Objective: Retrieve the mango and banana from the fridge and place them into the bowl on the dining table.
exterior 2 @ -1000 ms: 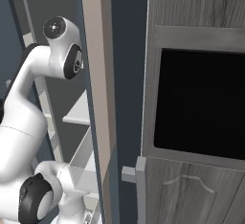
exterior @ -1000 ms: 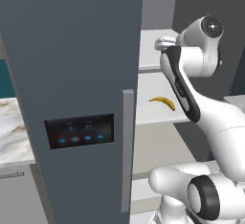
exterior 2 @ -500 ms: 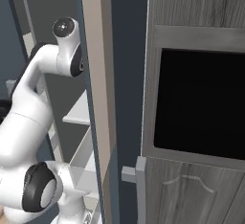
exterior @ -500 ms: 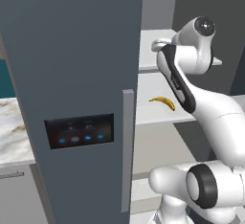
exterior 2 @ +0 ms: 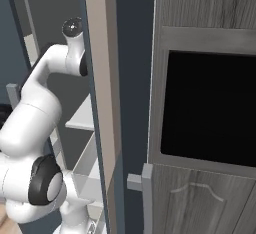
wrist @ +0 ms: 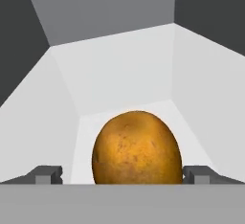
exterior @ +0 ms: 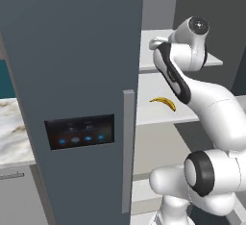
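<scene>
Since a second ago the arm has reached further into the fridge (exterior: 72, 75): in the left base view its upper joint sits higher and deeper against the white shelves, and in the right base view the top joint has slid partly behind the edge of the open fridge door (exterior 2: 102, 93). The base views themselves have not shifted, and the banana (exterior: 163, 103) lies where it did.

The banana rests on a white middle shelf (exterior: 163, 116) toward its front edge, just left of the arm's dark-banded forearm, apart from it. The closed fridge door with its black control panel (exterior: 80, 131) fills the left of that view, with a strip of marble counter (exterior: 14, 132) beyond it. On the right base view a grey wood-grain cabinet (exterior 2: 200, 193) with a black oven window (exterior 2: 210, 108) stands beside the fridge.

In the hand view the mango (wrist: 137, 149) sits on a white shelf floor, walled on both sides and at the back. The claw (wrist: 123, 174) is spread to its widest and grips nothing: one fingertip (wrist: 45, 174) stands clear to one side of the mango, the other just beside its opposite flank, the fruit lying between them and slightly beyond.
</scene>
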